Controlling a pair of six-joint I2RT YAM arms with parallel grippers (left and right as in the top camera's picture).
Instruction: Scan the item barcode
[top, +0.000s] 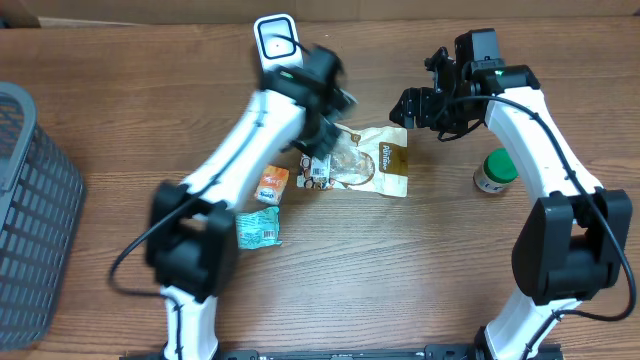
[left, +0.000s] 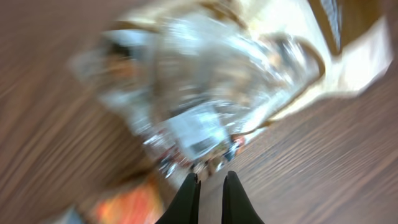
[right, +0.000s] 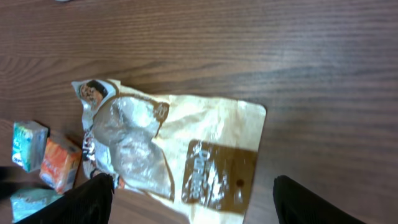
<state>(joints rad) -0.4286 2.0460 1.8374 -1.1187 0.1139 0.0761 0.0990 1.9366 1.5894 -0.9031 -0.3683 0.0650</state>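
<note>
Left jaws: closed, nothing visible between them; left gripper (left: 211, 186) above the clear-window end of the snack bag (left: 205, 81), not touching it.
Right jaws: spread wide, empty; right gripper (right: 193, 202) above the bag's brown-label end.
Snack bag: flat on table (top: 400, 270), between both arms.
Nearby: orange box (top: 272, 184), teal packet (top: 259, 229), green-lidded jar (top: 494, 172), white scanner (top: 276, 38).

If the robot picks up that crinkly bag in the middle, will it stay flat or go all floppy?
Probably floppy: the bag is thin, wrinkled film lying nearly flat on the table, so it would likely droop from wherever it's pinched. It looks light, since it barely bulges. The shiny clear window may be slippery.
</note>
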